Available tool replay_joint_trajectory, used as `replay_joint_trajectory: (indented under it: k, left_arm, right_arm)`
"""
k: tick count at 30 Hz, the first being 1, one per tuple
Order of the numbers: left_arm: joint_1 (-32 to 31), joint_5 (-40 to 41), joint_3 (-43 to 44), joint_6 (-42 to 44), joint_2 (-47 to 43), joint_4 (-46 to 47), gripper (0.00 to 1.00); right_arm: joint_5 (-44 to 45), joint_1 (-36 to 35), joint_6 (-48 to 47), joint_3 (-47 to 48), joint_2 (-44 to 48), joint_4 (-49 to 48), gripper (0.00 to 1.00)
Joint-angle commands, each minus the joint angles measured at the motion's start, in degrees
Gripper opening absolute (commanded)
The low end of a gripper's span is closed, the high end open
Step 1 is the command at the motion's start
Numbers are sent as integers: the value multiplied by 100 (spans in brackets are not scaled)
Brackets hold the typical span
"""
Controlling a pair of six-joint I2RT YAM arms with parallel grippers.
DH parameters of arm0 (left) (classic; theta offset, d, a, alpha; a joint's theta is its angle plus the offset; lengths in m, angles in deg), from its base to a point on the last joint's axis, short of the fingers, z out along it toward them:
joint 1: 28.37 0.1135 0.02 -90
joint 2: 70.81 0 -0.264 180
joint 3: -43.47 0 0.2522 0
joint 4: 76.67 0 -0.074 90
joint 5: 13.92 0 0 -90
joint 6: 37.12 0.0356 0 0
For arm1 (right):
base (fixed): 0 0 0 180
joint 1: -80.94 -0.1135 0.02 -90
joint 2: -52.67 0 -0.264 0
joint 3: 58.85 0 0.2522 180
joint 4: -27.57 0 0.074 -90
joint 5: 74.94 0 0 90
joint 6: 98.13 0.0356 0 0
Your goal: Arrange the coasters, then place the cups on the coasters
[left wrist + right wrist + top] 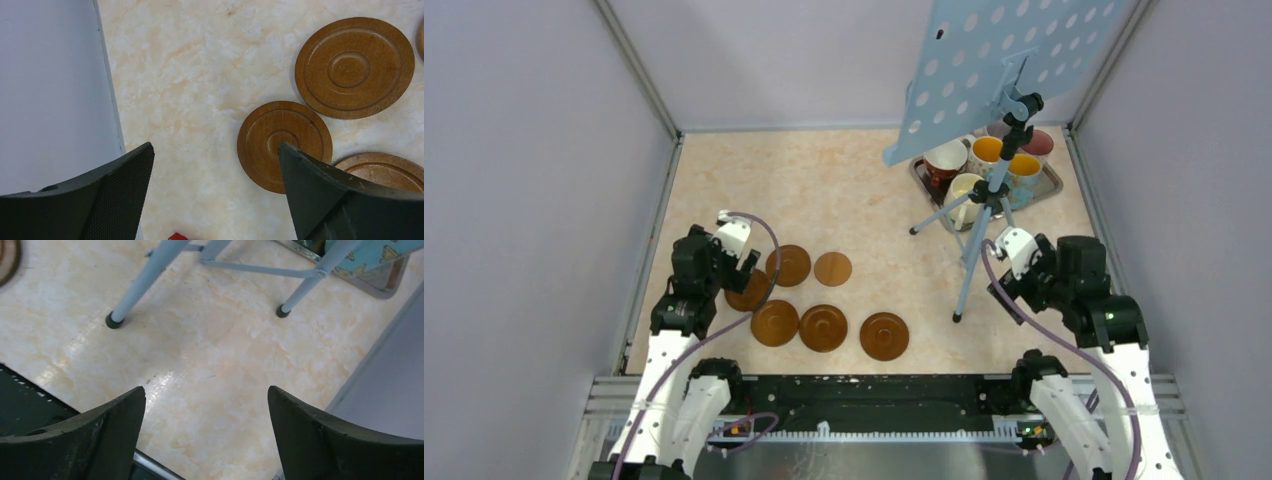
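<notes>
Coasters [823,327] lie in a loose cluster on the left half of the marble-patterned table [874,200], six brown discs in two ragged rows, some just beside each other and others apart. That uneven spacing is, I'd say, why the arranging comes first: mugs set down here would crowd one another. The lighter coaster [832,268] sits at the right end of the far row.

The left gripper [216,147] hangs over the cluster's left edge with its jaws spread as wide as they go and nothing between them. The nearest coaster [284,142] lies just inside its right-hand finger, so my guess is that it is lining up to take or nudge that disc.

The cups [965,188] stand bunched together on the silver tray [1052,185] in the far right corner, none of them on a coaster yet. A pale blue stand [1004,60] rises in front of them on tripod legs.

The right gripper [206,390] is also wide open and empty, passing over bare table near the stand's feet [113,320]. It is on the move, perhaps because its turn comes with the cups, and those legs lie between it and the tray, so reaching in will need care
</notes>
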Motion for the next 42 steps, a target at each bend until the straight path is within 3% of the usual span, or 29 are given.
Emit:
replay_joint_trajectory:
  k: [1,6,9,20,36,42]
  left_arm:
    - [26,-154,87,-210,57,125,99]
    - [31,-147,124,-356,284,269,99]
    - [33,-147,143,-403,396,331,99]
    - [33,-242,72,-514,649,522,99]
    - [27,-237,244,-563,845,437,99]
    - [31,-257,293,-650,838,345,99]
  right_arm:
    - [-976,-7,-65,853,-570,604,88]
    - [-1412,-576,-32,1580,-1108,1285,86]
    - [-1393,-1225,313,1728,-1219,1329,85]
    - [-1567,-2167,398,2468,-2278,1294,83]
    - [-301,-4203,175,3067,-3882,1209,84]
    - [446,-4725,262,3375,-4775,728,84]
